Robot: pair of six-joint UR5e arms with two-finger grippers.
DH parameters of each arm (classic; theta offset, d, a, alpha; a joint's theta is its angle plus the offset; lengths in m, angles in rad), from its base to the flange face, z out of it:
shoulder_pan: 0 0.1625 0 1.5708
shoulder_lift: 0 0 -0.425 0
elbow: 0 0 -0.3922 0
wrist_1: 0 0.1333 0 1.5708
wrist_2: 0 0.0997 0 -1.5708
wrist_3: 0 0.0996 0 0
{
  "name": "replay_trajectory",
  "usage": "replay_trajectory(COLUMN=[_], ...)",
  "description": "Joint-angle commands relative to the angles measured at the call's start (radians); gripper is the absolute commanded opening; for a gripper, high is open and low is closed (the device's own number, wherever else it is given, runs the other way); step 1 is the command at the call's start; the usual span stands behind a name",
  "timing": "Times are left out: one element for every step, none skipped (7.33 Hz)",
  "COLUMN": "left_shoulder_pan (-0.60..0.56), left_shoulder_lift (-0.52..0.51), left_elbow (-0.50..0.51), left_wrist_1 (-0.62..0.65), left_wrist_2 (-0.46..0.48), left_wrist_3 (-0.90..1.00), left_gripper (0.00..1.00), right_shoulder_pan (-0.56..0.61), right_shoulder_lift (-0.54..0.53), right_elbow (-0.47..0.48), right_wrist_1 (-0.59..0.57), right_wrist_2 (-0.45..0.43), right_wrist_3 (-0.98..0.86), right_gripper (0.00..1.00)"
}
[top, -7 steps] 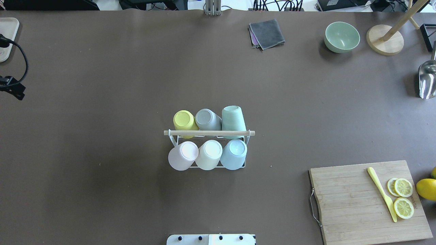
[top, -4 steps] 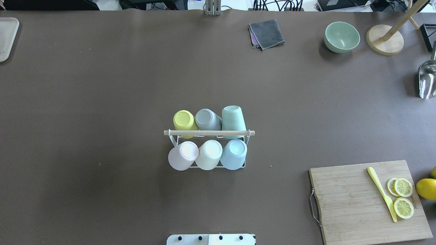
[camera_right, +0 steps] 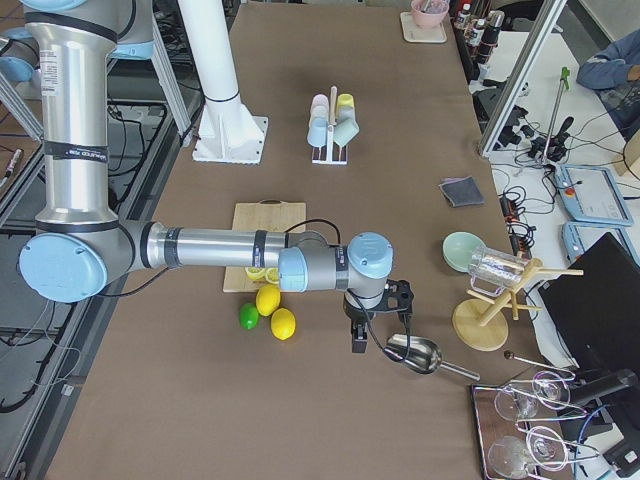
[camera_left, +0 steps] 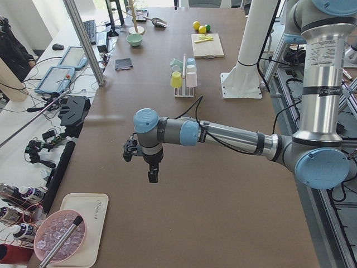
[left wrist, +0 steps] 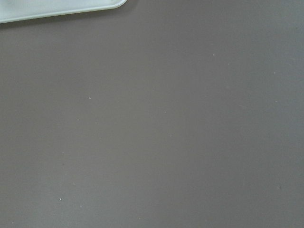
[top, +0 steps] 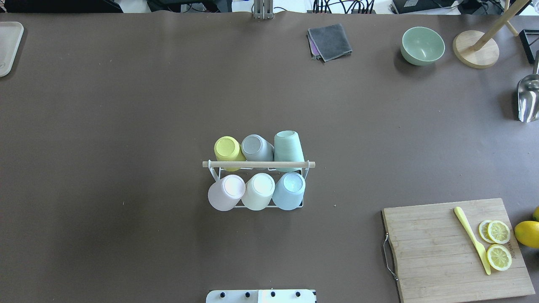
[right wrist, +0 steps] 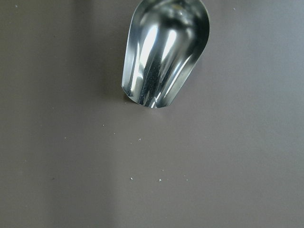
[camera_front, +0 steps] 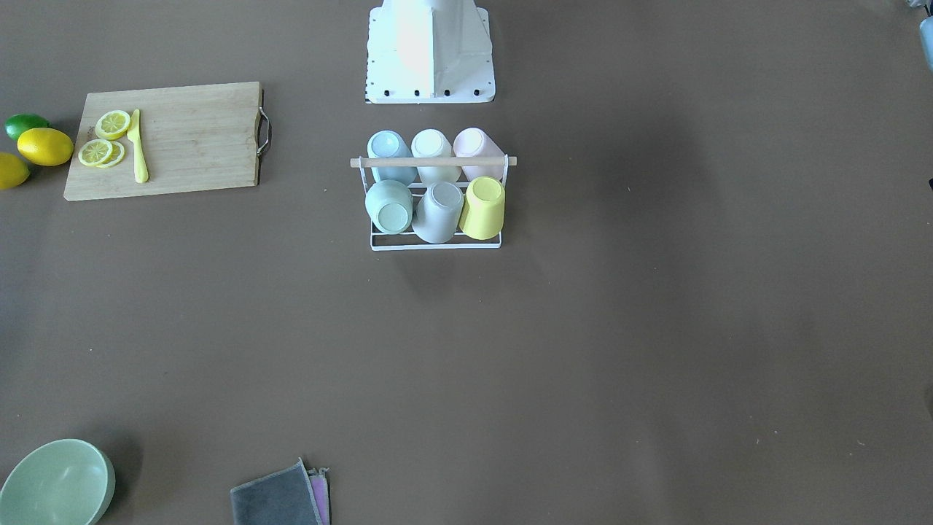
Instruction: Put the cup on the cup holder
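**Six cups on the rack, both arms out at the tabletop's ends**

The cup holder (top: 258,164), a white wire rack with a wooden rod across its top, stands in the middle of the brown tabletop (top: 126,126), close to the robot's base. Six cups sit tilted on its prongs, bases up. The pink cup (top: 225,192), cream cup (top: 258,191) and blue cup (top: 289,190) are on the robot's side of the rod. The yellow cup (top: 228,149), grey cup (top: 255,147) and green cup (top: 288,145) are on the far side.

The left claw (camera_left: 152,174) hangs over bare tabletop near a white tray (left wrist: 57,9), well apart from the rack. I cannot tell whether it is wide or narrow. The right claw (camera_right: 357,338) hangs just beside a metal scoop (right wrist: 164,52) at the opposite end, and its state cannot be told either.
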Motion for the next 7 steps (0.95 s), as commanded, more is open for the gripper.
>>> replay_trajectory(left_shoulder_pan=[-0.037,-0.048,-0.060,-0.097,-0.103,-0.106,-0.109], left_shoulder_lift=[0.009,0.012,0.027,0.054,0.055,0.056,0.068], left_elbow=[0.034,0.036,0.033,0.025,0.033,0.030,0.030], left_wrist_1=[-0.004,-0.004,-0.004,-0.004,-0.004,-0.004,-0.003], left_wrist_2=[-0.002,-0.002,-0.004,-0.005,-0.007,-0.007,-0.008], left_wrist_3=[0.059,0.090,0.091,0.123,0.195,0.237,0.239], left_gripper=[0.98,0.98,0.98,0.98,0.98,0.98,0.98], right_shoulder_pan=[0.000,0.000,0.000,0.000,0.000,0.000,0.000], right_shoulder_lift=[-0.001,-0.003,-0.003,-0.003,-0.003,-0.003,-0.003], right_elbow=[0.007,0.007,0.007,0.007,0.007,0.007,0.007], right_wrist_1=[0.000,0.000,0.000,0.000,0.000,0.000,0.000], right_wrist_2=[0.002,0.002,0.002,0.002,0.000,0.000,0.002], right_wrist_3=[0.000,0.000,0.000,0.000,0.000,0.000,0.000], right_gripper=[1.00,1.00,1.00,1.00,1.00,1.00,1.00])
